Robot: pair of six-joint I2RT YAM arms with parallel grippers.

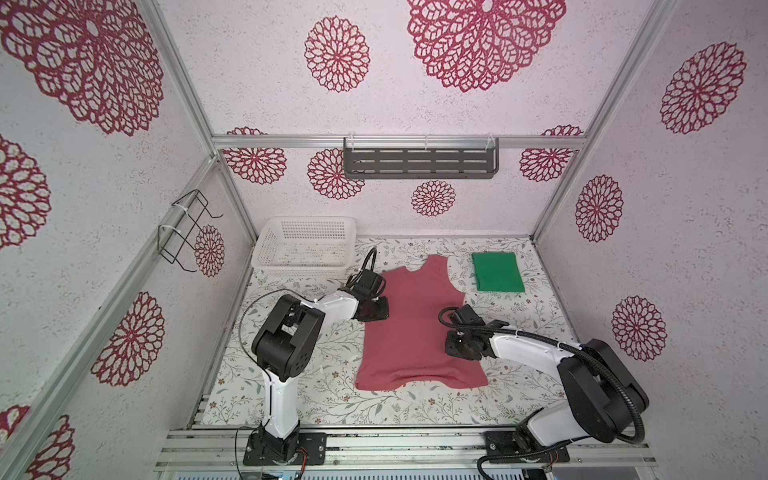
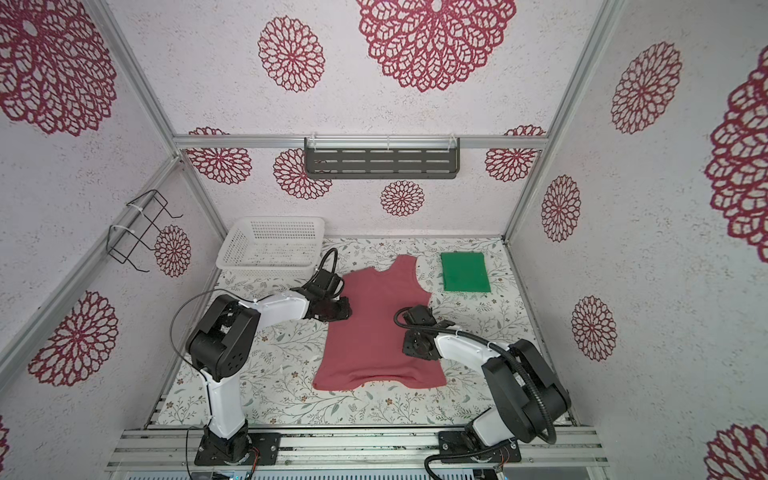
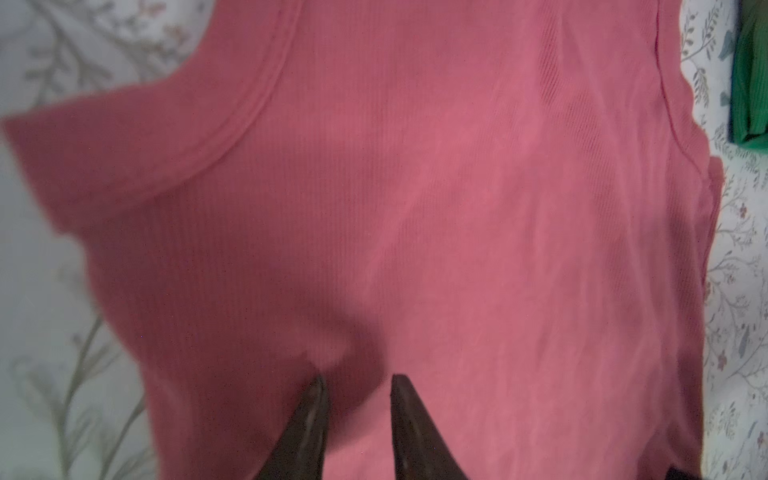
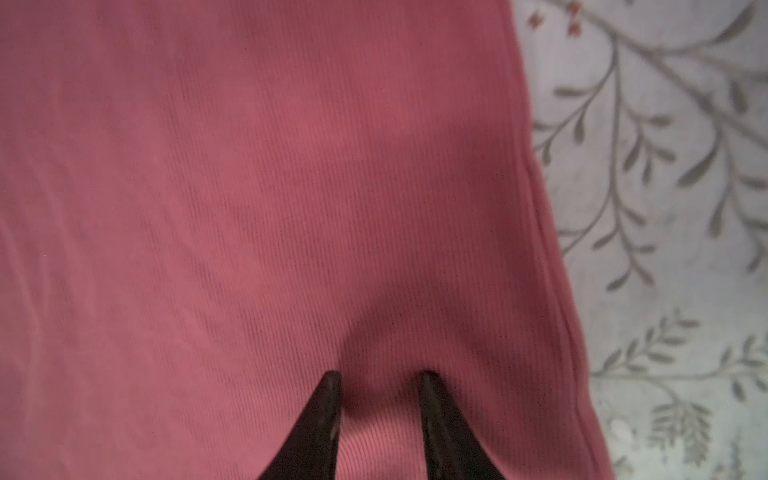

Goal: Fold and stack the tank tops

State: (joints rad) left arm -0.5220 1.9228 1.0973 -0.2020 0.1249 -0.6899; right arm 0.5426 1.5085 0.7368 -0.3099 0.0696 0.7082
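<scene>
walls (image 1: 498, 199): white, red rosettes; table (image 1: 332, 399): leafy floral cloth; shelf (image 1: 419, 162): grey, slotted, back wall

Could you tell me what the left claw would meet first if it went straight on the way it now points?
The rose-red tank top: the left claw points at its cloth, tips slightly apart, and may be touching it; depth is unclear.

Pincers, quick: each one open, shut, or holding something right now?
Left pincer: open, tips pressing the rose-red tank top, nothing gripped.
Right pincer: open, tips on the same top, nothing gripped.
</scene>
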